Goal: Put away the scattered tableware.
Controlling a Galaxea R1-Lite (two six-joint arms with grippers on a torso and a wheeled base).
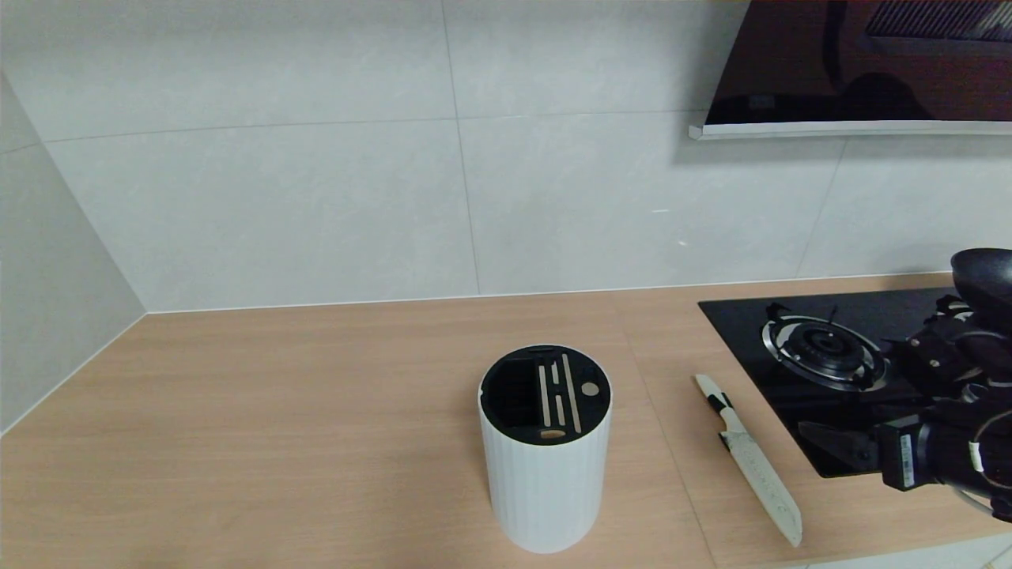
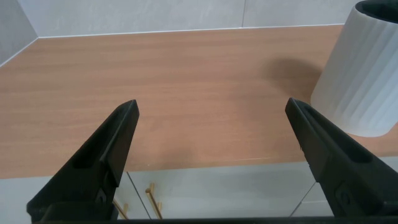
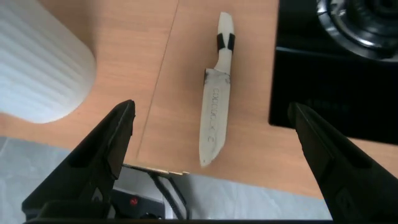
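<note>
- Knife (image 1: 747,458) (image 3: 214,109): lies flat on the worktop (image 1: 316,411), right of the holder (image 1: 545,474) and apart from it.
- It has a white handle with a black band and a pale blade. The handle end lies farther back than the holder's base, and the blade tip is close to the worktop's front edge.
- The knife sits between the holder and the hob (image 1: 759,332), nearer the hob and roughly parallel to its side edge, touching neither.
- Holder: a white ribbed cylinder, upright, with a black top cut with slots and one larger opening. Nothing can be seen standing in it.
- Right gripper (image 3: 211,111): right of the holder and past the knife, raised above the worktop near the hob's front corner. Its fingers (image 3: 112,143) are spread wide and hold nothing. In the right wrist view the knife lies below the gap, untouched.
- Left gripper (image 2: 211,106): low by the worktop's front edge, near the holder and clear of it. Its fingers (image 2: 109,149) are spread wide and hold nothing.
- Burner (image 1: 822,352): on the hob, right of the holder and farther back.
- A dark pan (image 1: 984,276) sits far right of the holder.
- A dark hood (image 1: 854,71) hangs on the tiled wall, up and right of the holder.
</note>
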